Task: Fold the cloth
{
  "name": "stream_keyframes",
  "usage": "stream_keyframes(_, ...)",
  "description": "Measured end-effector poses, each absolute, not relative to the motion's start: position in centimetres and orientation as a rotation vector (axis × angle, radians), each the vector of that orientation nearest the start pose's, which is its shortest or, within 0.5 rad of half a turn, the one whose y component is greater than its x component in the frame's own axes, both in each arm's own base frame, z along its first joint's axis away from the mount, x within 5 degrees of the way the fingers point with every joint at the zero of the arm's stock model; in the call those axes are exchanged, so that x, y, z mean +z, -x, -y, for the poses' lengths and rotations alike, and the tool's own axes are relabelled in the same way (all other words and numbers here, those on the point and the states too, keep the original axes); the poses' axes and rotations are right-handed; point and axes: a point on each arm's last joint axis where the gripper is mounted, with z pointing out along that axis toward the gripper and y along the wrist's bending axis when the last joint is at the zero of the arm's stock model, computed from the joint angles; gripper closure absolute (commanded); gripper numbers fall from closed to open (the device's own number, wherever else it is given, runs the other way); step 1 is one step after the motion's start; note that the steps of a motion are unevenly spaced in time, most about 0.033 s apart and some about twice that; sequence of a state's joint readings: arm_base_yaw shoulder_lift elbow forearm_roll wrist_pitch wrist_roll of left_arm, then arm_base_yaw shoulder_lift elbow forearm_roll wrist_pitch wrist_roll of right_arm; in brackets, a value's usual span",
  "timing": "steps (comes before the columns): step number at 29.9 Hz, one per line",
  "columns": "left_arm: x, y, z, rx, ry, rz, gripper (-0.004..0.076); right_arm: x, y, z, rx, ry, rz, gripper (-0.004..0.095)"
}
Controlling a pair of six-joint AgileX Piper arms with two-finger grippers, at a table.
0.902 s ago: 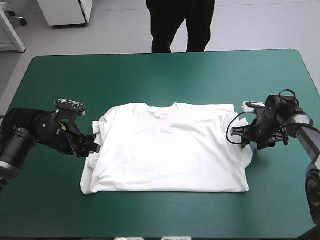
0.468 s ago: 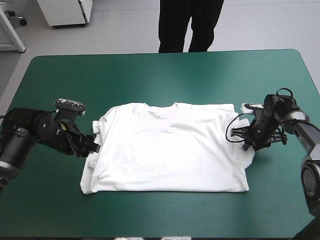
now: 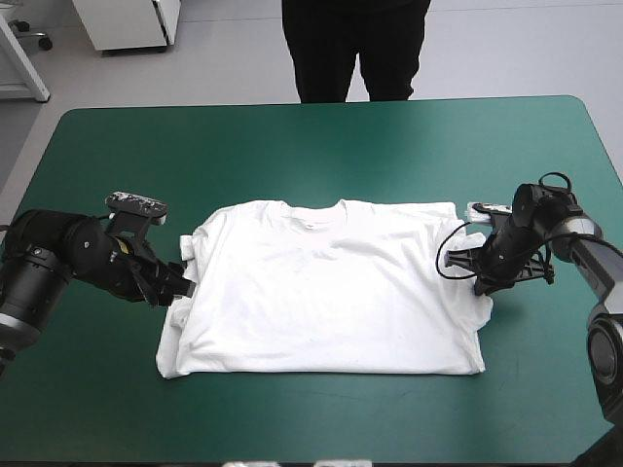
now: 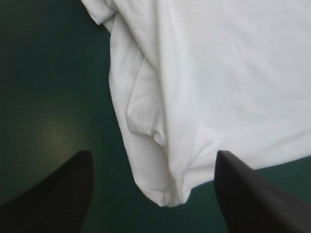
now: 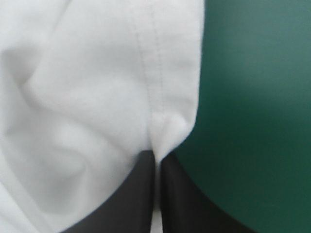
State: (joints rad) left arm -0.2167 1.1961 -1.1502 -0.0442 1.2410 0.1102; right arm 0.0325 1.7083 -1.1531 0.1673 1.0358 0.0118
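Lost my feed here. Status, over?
Left gripper open at T-shirt left edge. Right gripper shut on its right edge. T-shirt spread flat on table. Nothing in the way.

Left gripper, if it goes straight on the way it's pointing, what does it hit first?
The T-shirt: its bunched side edge lies right ahead, between the open fingers of the left gripper. Depth is unclear, so it might skim over it.

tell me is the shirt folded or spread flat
Spread flat: the shirt lies open on the table, collar toward the far edge, body unfolded; only the sleeves look tucked in.
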Motion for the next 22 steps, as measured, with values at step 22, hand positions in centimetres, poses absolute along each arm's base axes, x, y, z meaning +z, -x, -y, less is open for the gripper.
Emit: stream_keyframes(22, 34.8, -20.9, 5.0, -0.089, -0.442, -2.737, 0.0214, 23.7, -32.1, -13.1, 0.395, 0.188, -2.939, 0.0925)
